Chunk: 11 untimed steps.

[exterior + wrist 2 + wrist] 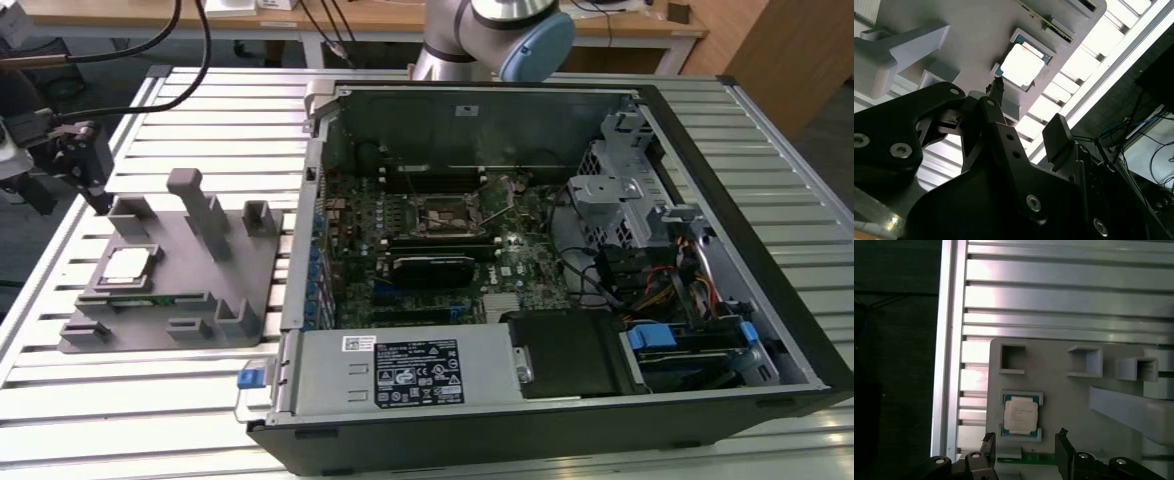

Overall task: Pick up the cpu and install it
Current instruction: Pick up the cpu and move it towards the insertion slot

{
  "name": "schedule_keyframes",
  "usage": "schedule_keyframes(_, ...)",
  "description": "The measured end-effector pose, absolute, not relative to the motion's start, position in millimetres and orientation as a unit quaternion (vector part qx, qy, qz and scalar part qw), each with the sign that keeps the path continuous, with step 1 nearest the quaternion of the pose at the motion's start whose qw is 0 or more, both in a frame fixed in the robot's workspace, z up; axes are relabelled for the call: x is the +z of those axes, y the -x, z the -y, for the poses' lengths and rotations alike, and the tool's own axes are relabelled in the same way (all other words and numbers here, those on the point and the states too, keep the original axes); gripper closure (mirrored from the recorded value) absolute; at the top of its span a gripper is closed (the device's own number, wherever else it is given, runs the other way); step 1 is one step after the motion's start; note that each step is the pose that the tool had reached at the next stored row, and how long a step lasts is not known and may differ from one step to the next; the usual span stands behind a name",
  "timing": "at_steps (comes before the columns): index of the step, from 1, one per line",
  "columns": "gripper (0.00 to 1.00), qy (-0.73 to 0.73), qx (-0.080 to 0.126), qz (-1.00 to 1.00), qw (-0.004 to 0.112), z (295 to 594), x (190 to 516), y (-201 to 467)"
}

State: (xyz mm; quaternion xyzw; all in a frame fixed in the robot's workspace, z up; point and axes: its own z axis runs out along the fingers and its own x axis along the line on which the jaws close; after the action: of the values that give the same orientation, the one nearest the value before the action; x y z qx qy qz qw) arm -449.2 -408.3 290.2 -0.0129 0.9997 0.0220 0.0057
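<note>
The tool (94,200) hangs over the grey fixture (227,290), which sits on the slatted bench (134,400) near the bench's edge at the exterior view's left. Its jaws stand apart with nothing between them, as both wrist views (1026,112) (1024,440) show.

The cpu (127,263) lies flat in a shallow square pocket of the fixture, close to the fixture edge that runs along the bench's rim. It has not been picked up.

In the first wrist view the cpu (1021,415) lies just ahead of the fingertips (988,440), not squarely between them. The green board strip (1029,458) lies directly in line with the jaws. Coming straight down from here, the tool would probably meet that strip or the pocket's wall, not the cpu's sides.

The cpu is thin and sits low in its pocket, so it likely offers little edge to pinch. An off-centre or shallow grip could tilt it, jam it against the wall, or let it slide out on the way across.

The trip to the socket (447,215) inside the open computer case (774,250) passes over the case's rim. A drop there would land the cpu among the parts. A twisted hold could set it down crooked, and I'd guess that would harm the socket's contacts.
</note>
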Motion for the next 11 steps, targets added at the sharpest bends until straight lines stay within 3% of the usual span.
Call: schedule_keyframes(11,0.41,0.015,0.022,-1.0,0.005,409,271,449)
